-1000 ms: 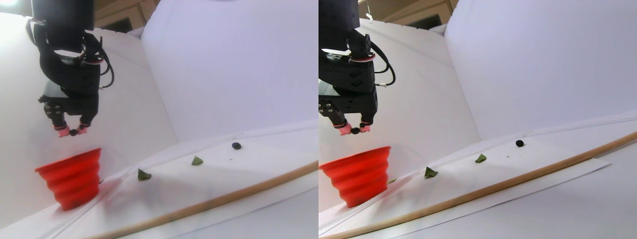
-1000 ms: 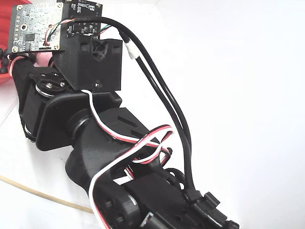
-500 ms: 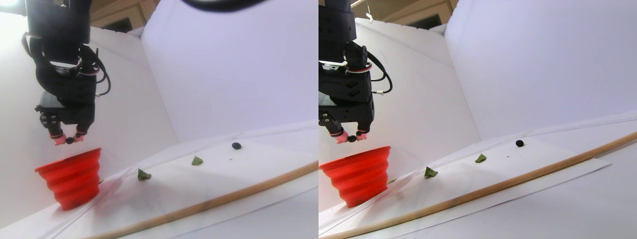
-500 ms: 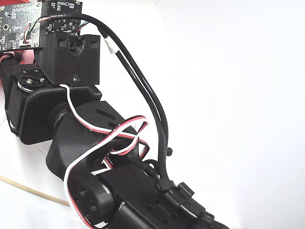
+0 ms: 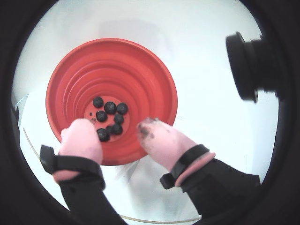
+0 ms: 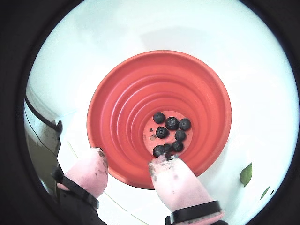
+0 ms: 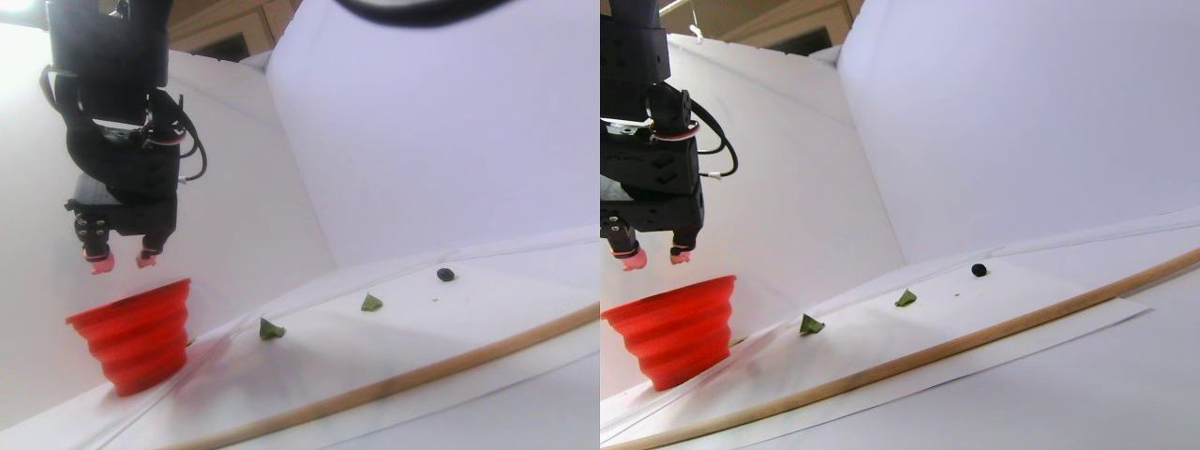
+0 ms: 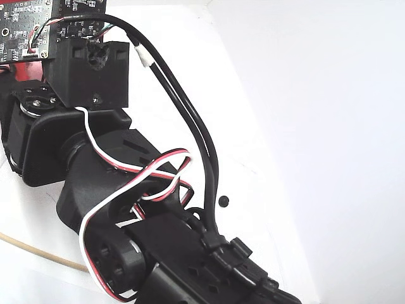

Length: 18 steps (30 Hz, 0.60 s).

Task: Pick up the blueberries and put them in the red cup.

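Observation:
The red cup [image 5: 140, 70] [image 6: 126, 93] [image 7: 136, 333] stands at the left of the table in the stereo pair view. Several blueberries [image 5: 110, 107] [image 6: 171, 123] lie on its bottom. My gripper [image 5: 115, 127] [image 6: 129, 159] [image 7: 123, 263] hangs just above the cup's rim, open, with nothing between its pink, stained fingertips [image 5: 154, 133]. One more blueberry [image 7: 445, 274] [image 8: 223, 201] sits on the white table far to the right of the cup.
Two green leaves [image 7: 271, 329] [image 7: 371, 303] lie between the cup and the lone berry, and one leaf [image 6: 245, 174] shows beside the cup. A long wooden rod [image 7: 422, 373] runs along the table's front. White walls [image 7: 422, 141] enclose the back.
The gripper sank slightly toward the cup and opened. The berry it held between its fingertips is gone from them.

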### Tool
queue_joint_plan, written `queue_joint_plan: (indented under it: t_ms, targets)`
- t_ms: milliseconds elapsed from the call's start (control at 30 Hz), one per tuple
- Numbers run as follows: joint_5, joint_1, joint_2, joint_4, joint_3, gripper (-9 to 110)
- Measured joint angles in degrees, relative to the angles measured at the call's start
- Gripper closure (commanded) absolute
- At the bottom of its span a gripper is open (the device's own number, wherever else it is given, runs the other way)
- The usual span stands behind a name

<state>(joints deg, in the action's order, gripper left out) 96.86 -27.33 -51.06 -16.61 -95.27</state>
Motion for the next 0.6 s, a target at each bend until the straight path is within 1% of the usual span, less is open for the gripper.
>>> queue_joint_plan:
  t_ms: [333,600]
  targets:
    - [0.5,0.1,0.0,-0.4,0.0,82]
    - [3.5,4.5,-1.8,-0.4,-5.3,83]
